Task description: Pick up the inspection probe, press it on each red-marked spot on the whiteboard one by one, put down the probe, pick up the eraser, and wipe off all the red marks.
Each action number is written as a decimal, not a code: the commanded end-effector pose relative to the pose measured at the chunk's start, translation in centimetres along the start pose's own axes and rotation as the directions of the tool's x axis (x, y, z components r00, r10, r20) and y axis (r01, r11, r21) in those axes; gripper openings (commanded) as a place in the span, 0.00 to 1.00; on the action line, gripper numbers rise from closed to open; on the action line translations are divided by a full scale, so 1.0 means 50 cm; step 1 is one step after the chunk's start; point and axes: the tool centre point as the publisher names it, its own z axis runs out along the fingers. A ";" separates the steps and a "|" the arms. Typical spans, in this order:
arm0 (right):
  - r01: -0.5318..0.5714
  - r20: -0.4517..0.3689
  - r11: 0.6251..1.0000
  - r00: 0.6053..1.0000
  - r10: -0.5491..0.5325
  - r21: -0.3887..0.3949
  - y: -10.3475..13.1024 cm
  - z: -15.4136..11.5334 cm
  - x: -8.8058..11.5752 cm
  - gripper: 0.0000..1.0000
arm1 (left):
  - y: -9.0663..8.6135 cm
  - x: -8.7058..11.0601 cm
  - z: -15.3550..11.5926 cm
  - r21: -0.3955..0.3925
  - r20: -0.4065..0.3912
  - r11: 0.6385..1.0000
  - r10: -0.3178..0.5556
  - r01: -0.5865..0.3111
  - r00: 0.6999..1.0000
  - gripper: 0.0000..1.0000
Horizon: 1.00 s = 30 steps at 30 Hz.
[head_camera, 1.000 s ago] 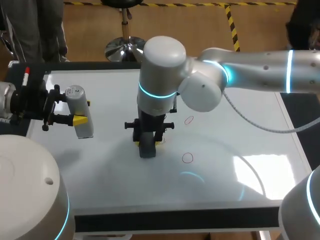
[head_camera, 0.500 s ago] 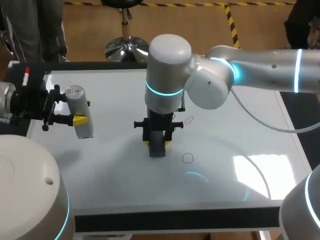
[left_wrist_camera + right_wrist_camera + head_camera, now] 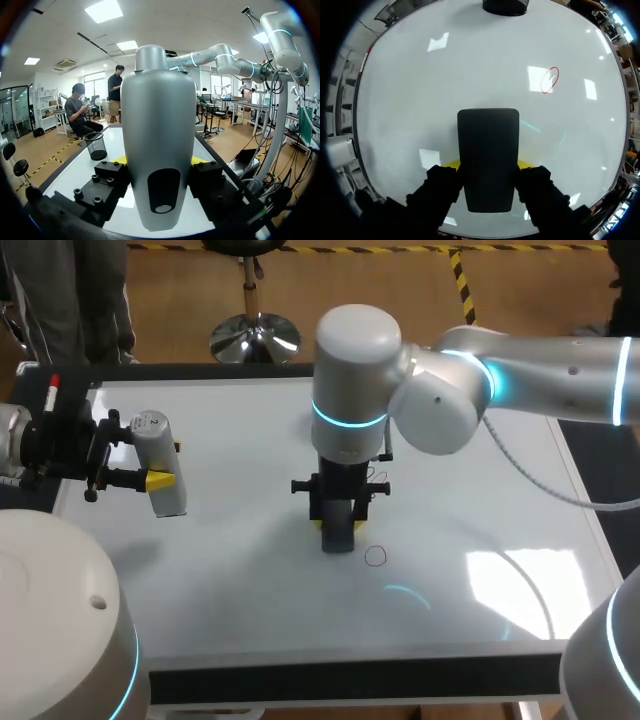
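Whiteboard (image 3: 220, 580), glossy. Left gripper (image 3: 152, 478) clamps the grey probe (image 3: 165, 455) over the board's left part; only the left wrist view shows its dark oval window. Right gripper (image 3: 338, 518) clamps the black eraser (image 3: 338, 538) mid-board, with a red ring (image 3: 375, 556) just beside it.

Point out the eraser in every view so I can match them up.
Head view: eraser mid-board, held in the right gripper, beside a red mark.
Left wrist view: not in it; the probe fills the middle.
Right wrist view: eraser between the gripper's fingers.
Shared landmark: the whiteboard.
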 end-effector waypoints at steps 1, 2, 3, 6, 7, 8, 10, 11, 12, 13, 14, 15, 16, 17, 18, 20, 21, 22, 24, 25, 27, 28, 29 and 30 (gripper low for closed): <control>0.018 0.004 1.000 1.000 -0.018 -0.024 -0.003 -0.013 0.004 0.00 | -0.001 0.001 -0.002 0.002 0.000 1.000 0.003 -0.003 1.000 0.00; 0.026 0.005 0.999 1.000 -0.026 -0.028 -0.001 -0.018 0.012 0.00 | -0.001 0.001 -0.002 0.002 0.000 1.000 0.003 -0.003 1.000 0.00; 0.035 0.006 0.999 0.999 -0.035 -0.030 0.000 -0.021 0.020 0.00 | -0.001 0.001 -0.002 0.002 0.000 1.000 0.003 -0.003 1.000 0.00; 0.056 0.012 0.998 0.998 -0.056 -0.033 0.007 -0.026 0.045 0.00 | -0.001 0.001 -0.002 0.002 0.000 1.000 0.003 -0.003 1.000 0.00; 0.065 0.013 0.997 0.998 -0.065 -0.033 0.009 -0.026 0.053 0.00 | -0.001 0.001 -0.002 0.002 0.000 1.000 0.003 -0.003 1.000 0.00; 0.071 0.011 0.997 0.997 -0.070 -0.033 0.012 -0.025 0.061 0.00 | -0.001 0.001 -0.002 0.002 0.000 1.000 0.003 -0.003 1.000 0.00; 0.085 0.009 0.996 0.996 -0.085 -0.031 0.016 -0.023 0.077 0.00 | -0.001 0.001 -0.002 0.002 0.000 1.000 0.003 -0.003 1.000 0.00; 0.093 0.010 0.995 0.996 -0.092 -0.030 0.019 -0.021 0.086 0.00 | -0.001 0.001 -0.002 0.002 0.000 1.000 0.003 -0.003 1.000 0.00; 0.097 0.007 0.995 0.995 -0.097 -0.029 0.021 -0.019 0.094 0.00 | -0.001 0.001 -0.002 0.002 0.000 1.000 0.003 -0.003 1.000 0.00; 0.102 0.006 0.994 0.995 -0.101 -0.028 0.024 -0.017 0.101 0.00 | -0.001 0.001 -0.002 0.002 0.000 1.000 0.003 -0.003 1.000 0.00; 0.109 0.005 0.994 0.994 -0.109 -0.027 0.026 -0.015 0.109 0.00 | -0.001 0.001 -0.002 0.002 0.000 1.000 0.003 -0.003 1.000 0.00; 0.116 0.002 0.993 0.993 -0.116 -0.027 0.027 -0.013 0.116 0.00 | -0.001 0.001 -0.002 0.002 0.000 1.000 0.003 -0.003 1.000 0.00; 0.120 0.000 0.992 0.993 -0.120 -0.027 0.029 -0.012 0.123 0.00 | -0.001 0.001 -0.002 0.002 0.000 1.000 0.003 -0.003 1.000 0.00; 0.126 0.001 0.992 0.992 -0.126 -0.026 0.030 -0.010 0.130 0.00 | -0.001 0.001 -0.002 0.002 0.000 1.000 0.003 -0.003 1.000 0.00; 0.131 0.000 0.991 0.991 -0.131 -0.026 0.031 -0.009 0.135 0.00 | -0.001 0.001 -0.002 0.002 0.000 1.000 0.003 -0.003 1.000 0.00; 0.139 -0.003 0.990 0.990 -0.139 -0.027 0.033 -0.008 0.148 0.00 | -0.001 0.001 -0.002 0.002 0.000 1.000 0.003 -0.003 1.000 0.00; 0.148 -0.003 0.989 0.989 -0.148 -0.026 0.034 -0.007 0.154 0.00 | -0.001 0.001 -0.002 0.002 0.000 1.000 0.003 -0.003 1.000 0.00; 0.150 -0.003 0.988 0.989 -0.150 -0.025 0.034 -0.006 0.157 0.00 | -0.001 0.001 -0.002 0.002 0.000 1.000 0.003 -0.003 1.000 0.00; 0.159 -0.005 0.987 0.987 -0.159 -0.024 0.033 -0.004 0.166 0.00 | -0.001 0.001 -0.002 0.002 0.000 1.000 0.003 -0.003 1.000 0.00; 0.161 -0.006 0.987 0.987 -0.161 -0.024 0.033 -0.003 0.168 0.00 | -0.001 0.001 -0.002 0.002 0.000 1.000 0.003 -0.003 1.000 0.00; 0.167 -0.011 0.986 0.986 -0.168 -0.025 0.032 -0.001 0.172 0.00 | -0.001 0.001 -0.002 0.002 0.000 1.000 0.003 -0.003 1.000 0.00; 0.168 -0.012 0.985 0.986 -0.169 -0.025 0.031 0.001 0.173 0.00 | -0.001 0.001 -0.002 0.002 0.000 1.000 0.003 -0.003 1.000 0.00; 0.170 -0.014 0.985 0.985 -0.170 -0.025 0.031 0.003 0.174 0.00 | -0.001 0.001 -0.002 0.002 0.000 1.000 0.003 -0.003 1.000 0.00; 0.171 -0.015 0.985 0.985 -0.172 -0.025 0.030 0.006 0.175 0.00 | -0.001 0.001 -0.002 0.002 0.000 1.000 0.003 -0.003 1.000 0.00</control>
